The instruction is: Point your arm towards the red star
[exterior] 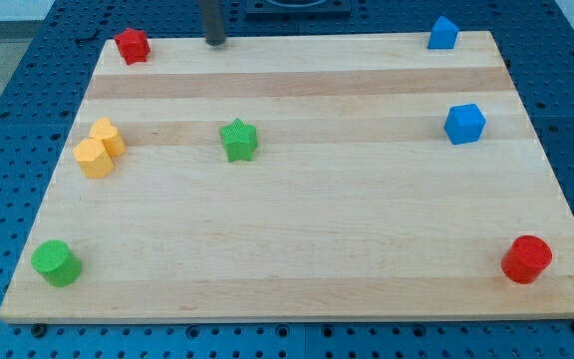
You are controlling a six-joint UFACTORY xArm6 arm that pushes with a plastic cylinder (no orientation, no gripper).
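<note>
Here we take the wooden board (297, 249) as our landmark. Our tip (214, 43) rests at the board's top edge, somewhat left of its middle, the dark rod rising out of the view above it. We carry no pincer at all, only this bare rod, so there is nothing to release or clench, and the tip touches no block.

The red star (132, 45) sits in the board's top-left corner, near our tip and to its left, at about the same height along the edge. We judge that a short slide leftward along the top edge would bring us to it, with nothing in between.

The other blocks lie well apart from that path. On the board's left side, two yellow blocks (99, 150) stand touching each other; the green star (238, 140) is left of the board's centre; the green cylinder (57, 263) holds the bottom-left corner. A blue block (442, 33) sits near the top-right corner, a blue cube (464, 124) below it, and the red cylinder (526, 259) in the bottom-right corner.
</note>
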